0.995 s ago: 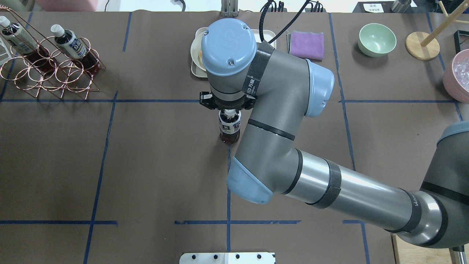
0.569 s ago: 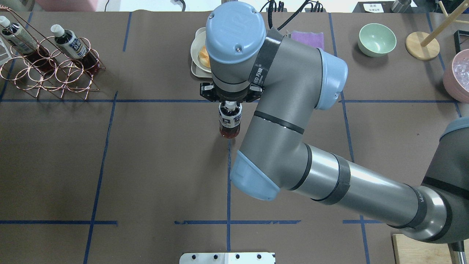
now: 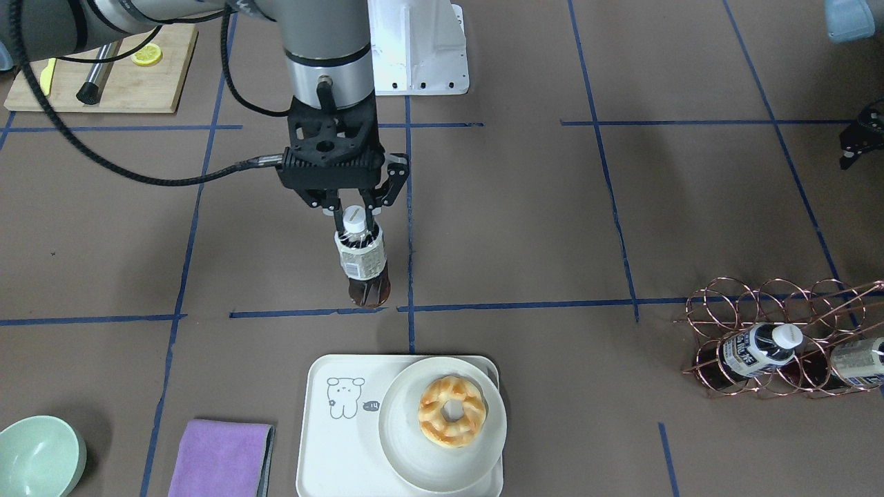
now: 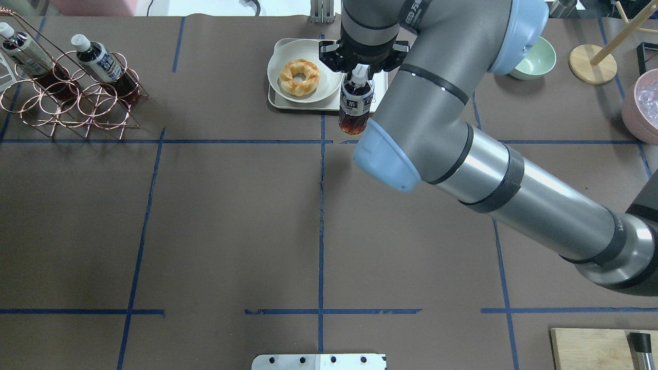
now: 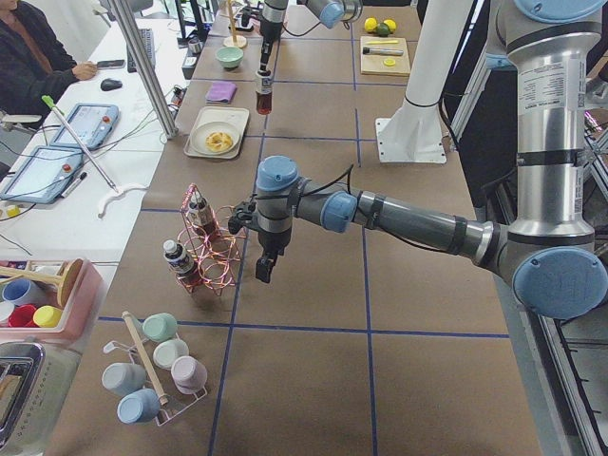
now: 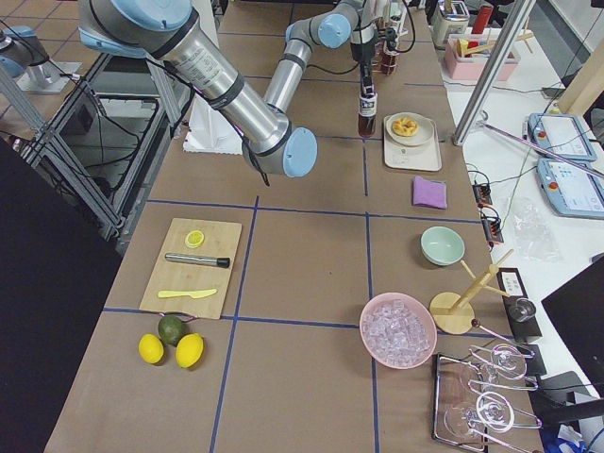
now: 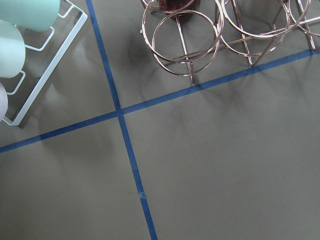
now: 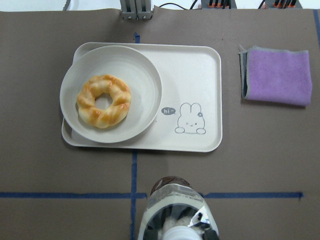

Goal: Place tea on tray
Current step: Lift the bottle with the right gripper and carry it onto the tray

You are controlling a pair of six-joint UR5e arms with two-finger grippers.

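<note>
My right gripper (image 3: 355, 219) is shut on the white cap and neck of the tea (image 3: 362, 262), a small bottle of dark brown liquid. It hangs upright above the table, just short of the near rim of the cream tray (image 3: 331, 449). In the overhead view the gripper (image 4: 360, 69) and the tea (image 4: 354, 105) overlap the tray's edge (image 4: 308, 106). The right wrist view shows the tea (image 8: 172, 200) below the tray (image 8: 190, 75) with its line-drawn animal. My left gripper (image 5: 266, 271) hovers by the bottle rack; it is open.
A round plate (image 4: 285, 56) with a doughnut (image 4: 299, 77) fills the tray's half on the robot's left. Two more bottles (image 4: 97, 59) lie in a copper wire rack (image 4: 77, 103). A purple cloth (image 8: 275, 75), a green bowl (image 3: 38, 455) and a wooden board (image 3: 103, 76) stand around.
The right arm has carried the tea away from the robot, from the table's middle to the tray's near edge. The doughnut plate is now uncovered.
</note>
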